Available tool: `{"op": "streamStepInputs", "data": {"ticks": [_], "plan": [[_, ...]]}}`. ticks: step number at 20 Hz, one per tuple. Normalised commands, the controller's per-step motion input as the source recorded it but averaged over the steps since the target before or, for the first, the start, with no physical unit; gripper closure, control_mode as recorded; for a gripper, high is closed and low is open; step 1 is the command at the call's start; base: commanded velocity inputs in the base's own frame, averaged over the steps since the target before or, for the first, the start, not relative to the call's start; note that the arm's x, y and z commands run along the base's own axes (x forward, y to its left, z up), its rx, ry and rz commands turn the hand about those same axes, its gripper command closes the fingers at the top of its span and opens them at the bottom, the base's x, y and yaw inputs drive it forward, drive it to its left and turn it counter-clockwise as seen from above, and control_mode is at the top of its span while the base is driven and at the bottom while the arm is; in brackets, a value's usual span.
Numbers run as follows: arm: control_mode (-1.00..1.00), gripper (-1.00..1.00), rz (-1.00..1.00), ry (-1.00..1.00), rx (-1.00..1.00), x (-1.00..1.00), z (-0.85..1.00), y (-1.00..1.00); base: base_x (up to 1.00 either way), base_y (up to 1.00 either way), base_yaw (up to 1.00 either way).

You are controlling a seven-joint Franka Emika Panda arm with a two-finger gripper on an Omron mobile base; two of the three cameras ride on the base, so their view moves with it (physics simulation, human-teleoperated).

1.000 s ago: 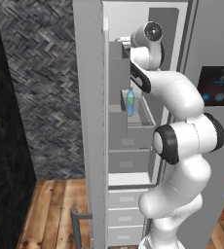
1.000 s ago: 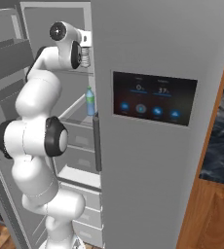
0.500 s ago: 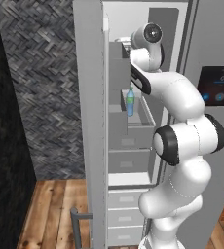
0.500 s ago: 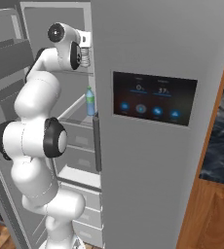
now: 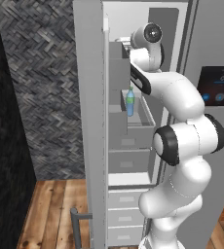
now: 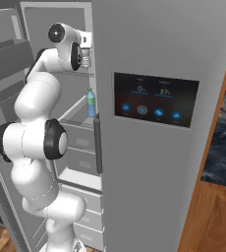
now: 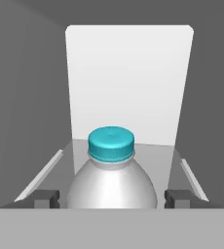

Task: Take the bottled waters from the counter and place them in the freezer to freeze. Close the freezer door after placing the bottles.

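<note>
freezer point(image 7: 128, 82) behind, whitish bottle point(image 7: 111, 182) sits between both fingers point(image 7: 43, 198).

The freezer point(image 5: 148, 58) stood open w/ its door point(image 5: 92, 121) swung out to the left and the touchscreen door point(image 6: 156, 101) on the right. One bottle point(image 5: 130, 102) stood upright on a mid shelf inside. Higher up, a 2nd bottle point(image 7: 111, 172) sat between the gripper point(image 7: 111, 199) fingertips point(image 7: 43, 198), in front of the back wall.
</note>
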Motion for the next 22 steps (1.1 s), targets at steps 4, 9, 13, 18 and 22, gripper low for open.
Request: {"op": "streamStepInputs", "data": {"ticks": [4,9,13,18,22], "plan": [[-1.0,-1.0,0.0,-0.01,0.0,0.0,0.0,0.0,0.0,0.0,0.0],[-1.0,-1.0,0.0,-0.09,0.0,0.0,0.0,0.0,0.0,0.0,0.0],[-1.0,-1.0,0.0,-0.05,0.0,-0.05,0.0,0.0,0.0,0.0,0.0],[-1.0,-1.0,0.0,-0.05,0.0,-0.23,0.02,0.0,0.0,0.0,0.0],[-1.0,-1.0,0.0,-0.02,0.0,-0.51,0.13,0.0,0.0,0.0,0.0]]}}
